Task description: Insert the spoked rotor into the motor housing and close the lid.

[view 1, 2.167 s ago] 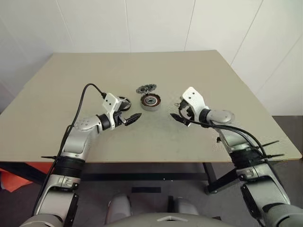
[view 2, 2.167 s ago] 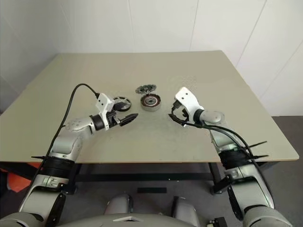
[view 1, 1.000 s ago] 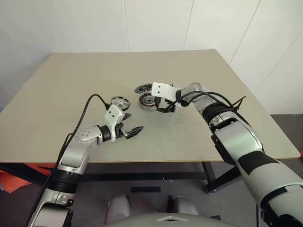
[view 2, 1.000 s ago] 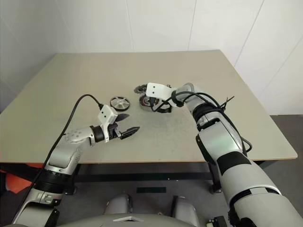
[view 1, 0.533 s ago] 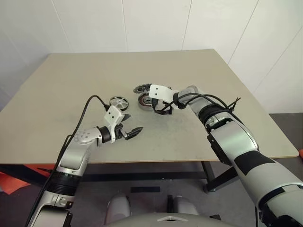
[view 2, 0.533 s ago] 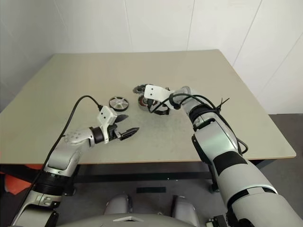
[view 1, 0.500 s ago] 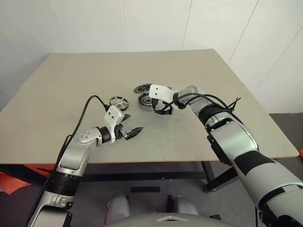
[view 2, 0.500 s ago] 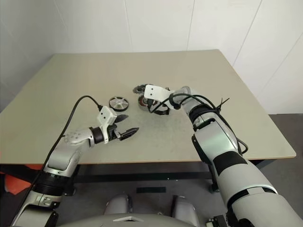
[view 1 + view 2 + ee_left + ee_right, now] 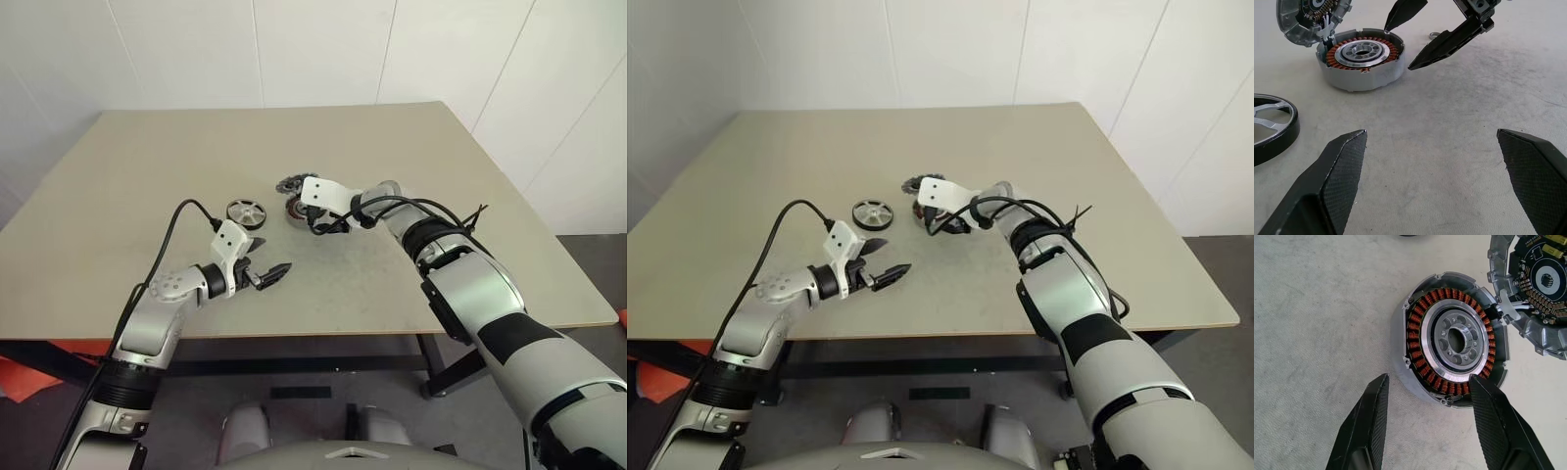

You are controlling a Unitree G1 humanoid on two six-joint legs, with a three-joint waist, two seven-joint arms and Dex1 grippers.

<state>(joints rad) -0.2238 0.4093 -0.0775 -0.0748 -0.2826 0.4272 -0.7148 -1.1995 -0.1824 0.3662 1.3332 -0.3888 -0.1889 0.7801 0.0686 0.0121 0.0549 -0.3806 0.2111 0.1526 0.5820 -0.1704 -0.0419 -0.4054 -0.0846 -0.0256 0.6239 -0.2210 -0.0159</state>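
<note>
We see the motor housing (image 9: 295, 209) near the middle of the left eye frame, sitting on the tan table (image 9: 470, 215); it is a round grey ring with orange wire coils inside and a pale hub in the middle; its lid (image 9: 1540, 281) leans open at its far side, joined to it; the spoked rotor (image 9: 246, 211) lies flat on the table just left of the housing, a little apart from it; our right gripper (image 9: 1430, 387) reaches down over the housing with its two black fingers spread partway; one finger is over the rim and the other is beside the outer wall; we cannot tell if they touch it; our left gripper (image 9: 270, 271) hangs lower in the frame, below the rotor, wide open and holding nothing.
</note>
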